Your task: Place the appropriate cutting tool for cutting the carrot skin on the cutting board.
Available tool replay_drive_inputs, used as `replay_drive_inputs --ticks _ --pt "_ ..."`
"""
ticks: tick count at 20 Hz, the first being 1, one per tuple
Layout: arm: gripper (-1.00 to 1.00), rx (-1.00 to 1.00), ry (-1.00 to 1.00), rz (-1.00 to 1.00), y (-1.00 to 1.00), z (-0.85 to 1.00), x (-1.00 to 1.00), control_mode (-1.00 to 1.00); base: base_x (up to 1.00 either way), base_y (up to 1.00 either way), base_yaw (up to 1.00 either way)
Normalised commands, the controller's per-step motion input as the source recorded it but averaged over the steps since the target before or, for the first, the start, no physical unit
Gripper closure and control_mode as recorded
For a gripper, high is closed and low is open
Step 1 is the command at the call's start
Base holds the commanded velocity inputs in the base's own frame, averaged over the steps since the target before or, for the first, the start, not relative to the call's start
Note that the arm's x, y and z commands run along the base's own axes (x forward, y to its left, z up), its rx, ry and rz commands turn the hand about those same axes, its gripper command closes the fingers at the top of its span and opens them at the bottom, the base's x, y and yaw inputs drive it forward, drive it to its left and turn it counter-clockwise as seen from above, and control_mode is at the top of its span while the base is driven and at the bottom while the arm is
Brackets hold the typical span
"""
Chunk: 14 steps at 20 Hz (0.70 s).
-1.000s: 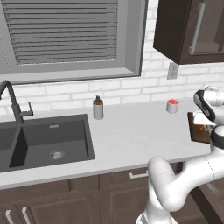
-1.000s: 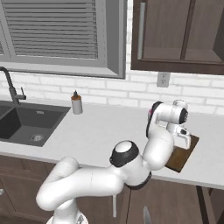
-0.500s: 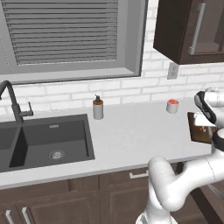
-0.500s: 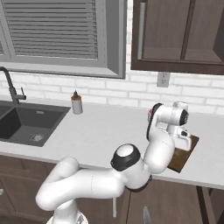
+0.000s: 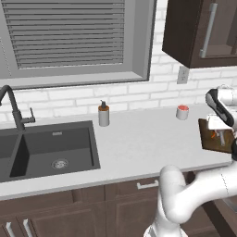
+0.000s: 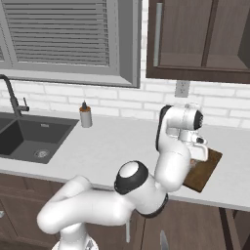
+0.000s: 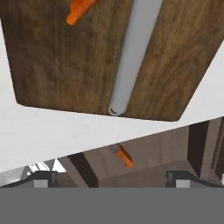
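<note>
In the hand view the cutting board point(image 7: 65, 61) takes up the upper part of the frame, its dark wood grain running up and down. A long grey tool point(image 7: 131, 57), probably the peeler's handle, lies on the board from the top centre down to the board's lower edge, where its rounded end sits just at the rim. The carrot point(image 7: 81, 9) shows at the top left of that frame, on the board and apart from the grey tool. Below the board runs the pale counter point(image 7: 52, 135), then the dark cabinet fronts.

The gripper point(image 7: 111, 177) hangs above the board with its fingertips point(image 7: 41, 177) far apart at the bottom corners of the frame, wide and holding nothing. In the left base view the board point(image 5: 208, 136) sits at the far right edge, near the red-topped cup point(image 5: 182, 111); in the right base view it lies at right of centre, partly behind the arm.

The placing looks nearly finished. To end it well, lift straight up off the board so neither finger brushes the tool, whose end is close to the edge and could slide off onto the counter.
</note>
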Motion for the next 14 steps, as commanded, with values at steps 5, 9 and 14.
replay_drive_inputs --ticks 5,9,14 --pt "-1.00 -0.04 0.00 0.17 0.87 0.35 -0.59 -1.00 0.00 0.00 0.00" --pt "-1.00 -0.05 -0.01 0.21 0.95 0.30 -0.55 -1.00 0.00 0.00 0.00" --pt "-1.00 -0.01 -0.18 0.23 0.94 0.25 -0.40 -1.00 0.00 0.00 0.00"
